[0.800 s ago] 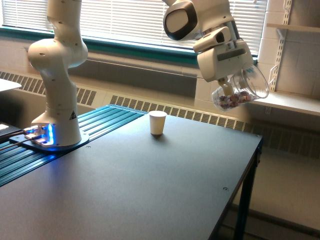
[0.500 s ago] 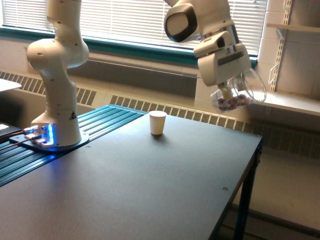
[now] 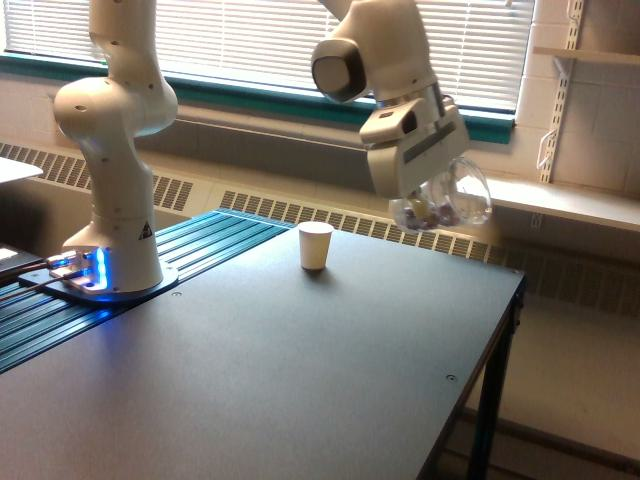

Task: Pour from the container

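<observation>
Dark table lies bare around white cup; hand grips tilted container above

Daylight through slatted white window blinds, bright, slightly washed. Dark matte bench evenly lit, faint shadows. Blue glow at white robot base. Focus soft.

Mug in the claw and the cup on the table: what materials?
Mug: looks like clear glass, possibly clear plastic; glossy, and the coloured pieces inside show through. Cup: likely paper; matte, opaque white, thin rolled rim. Table: dark, matte, smooth; material unclear.
</observation>
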Controlling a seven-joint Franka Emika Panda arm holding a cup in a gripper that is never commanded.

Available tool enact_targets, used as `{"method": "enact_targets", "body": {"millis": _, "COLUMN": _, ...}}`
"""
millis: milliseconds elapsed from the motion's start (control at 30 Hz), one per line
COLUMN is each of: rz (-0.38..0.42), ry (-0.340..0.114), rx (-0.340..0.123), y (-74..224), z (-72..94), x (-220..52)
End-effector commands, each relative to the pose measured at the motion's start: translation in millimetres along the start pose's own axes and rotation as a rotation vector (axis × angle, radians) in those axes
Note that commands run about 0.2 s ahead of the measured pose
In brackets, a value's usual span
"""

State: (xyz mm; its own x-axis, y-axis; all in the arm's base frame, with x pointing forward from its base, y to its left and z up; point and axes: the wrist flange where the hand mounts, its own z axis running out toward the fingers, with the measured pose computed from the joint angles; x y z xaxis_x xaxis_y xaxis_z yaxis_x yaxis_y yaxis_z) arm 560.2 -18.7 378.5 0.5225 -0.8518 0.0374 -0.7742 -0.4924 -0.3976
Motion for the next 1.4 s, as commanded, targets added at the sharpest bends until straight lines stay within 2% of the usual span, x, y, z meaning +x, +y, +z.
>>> {"method": "enact_targets", "body": {"millis": 33, "rz": -0.185, "ry": -0.069, "rx": 0.019, "y": -15.1, "z": -8.3, "x": -64.8}}
{"method": "enact_targets", "body": {"millis": 200, "rz": -0.203, "ry": -0.129, "rx": 0.045, "y": -13.0, "z": -11.4, "x": -98.3}}
{"method": "enact_targets", "body": {"millis": 333, "rz": -0.262, "ry": -0.178, "rx": 0.040, "y": -11.5, "z": -11.7, "x": -129.3}}
{"method": "enact_targets", "body": {"millis": 433, "rz": -0.334, "ry": -0.220, "rx": 0.018, "y": -11.5, "z": -10.3, "x": -154.9}}
{"method": "enact_targets", "body": {"millis": 533, "rz": -0.363, "ry": -0.223, "rx": 0.019, "y": -10.3, "z": -12.2, "x": -156.8}}
{"method": "enact_targets", "body": {"millis": 567, "rz": -0.413, "ry": -0.283, "rx": -0.011, "y": -11.7, "z": -7.4, "x": -183.8}}
{"method": "enact_targets", "body": {"millis": 700, "rz": -0.511, "ry": -0.349, "rx": -0.050, "y": -11.7, "z": -5.0, "x": -215.5}}
{"method": "enact_targets", "body": {"millis": 767, "rz": -0.540, "ry": -0.374, "rx": -0.058, "y": -10.4, "z": -4.2, "x": -226.8}}
{"method": "enact_targets", "body": {"millis": 900, "rz": -0.648, "ry": -0.426, "rx": -0.102, "y": -9.0, "z": -4.1, "x": -254.6}}
{"method": "enact_targets", "body": {"millis": 1233, "rz": -0.891, "ry": -0.525, "rx": -0.184, "y": 3.8, "z": 0.2, "x": -321.1}}
{"method": "enact_targets", "body": {"millis": 1400, "rz": -0.948, "ry": -0.578, "rx": -0.197, "y": 14.8, "z": 2.1, "x": -343.8}}
